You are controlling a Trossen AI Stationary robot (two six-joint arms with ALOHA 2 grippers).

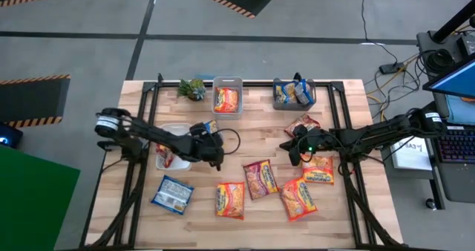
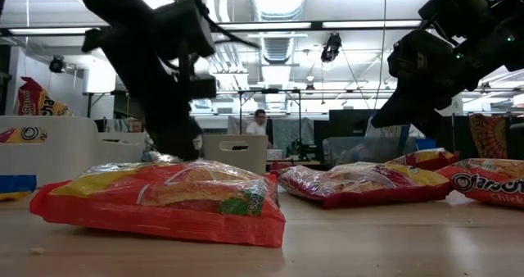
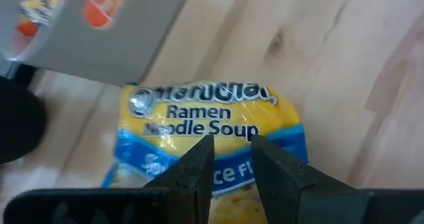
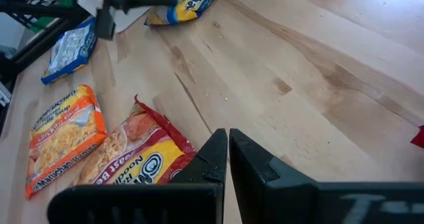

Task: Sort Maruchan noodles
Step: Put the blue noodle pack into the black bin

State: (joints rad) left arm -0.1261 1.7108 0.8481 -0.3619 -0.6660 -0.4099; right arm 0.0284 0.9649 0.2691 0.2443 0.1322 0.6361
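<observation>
- We count six of the Maruchan noodles loose on the table (image 1: 245,143): a blue packet (image 1: 173,194) near the left front, an orange one (image 1: 230,200), a red-pink one (image 1: 260,179), another orange one (image 1: 298,198), one more (image 1: 318,169) partly under the right arm, and a red one (image 1: 302,124) further back.
- A blue-and-yellow packet (image 3: 212,128) is held in the left gripper (image 3: 232,161); the high view shows only its edge beside that gripper, by the clear bin (image 1: 174,145).
- Sorted so far, as we read it: an orange packet in the middle bin (image 1: 227,97) at the back edge, blue packets in the darker right-hand bin (image 1: 294,93), and a red one in the clear bin at the left.
- We judge the task roughly a third to half done; the loose packets have yet to go to their colours.
- The left gripper holds the blue-and-yellow packet with its fingers close together, a narrow gap between them.
- The right gripper (image 4: 227,159) hangs over the table's middle right, near the red-pink packet, fingers pressed nearly together and empty.
- A small green plant (image 1: 193,87) stands at the back beside the middle bin.
</observation>
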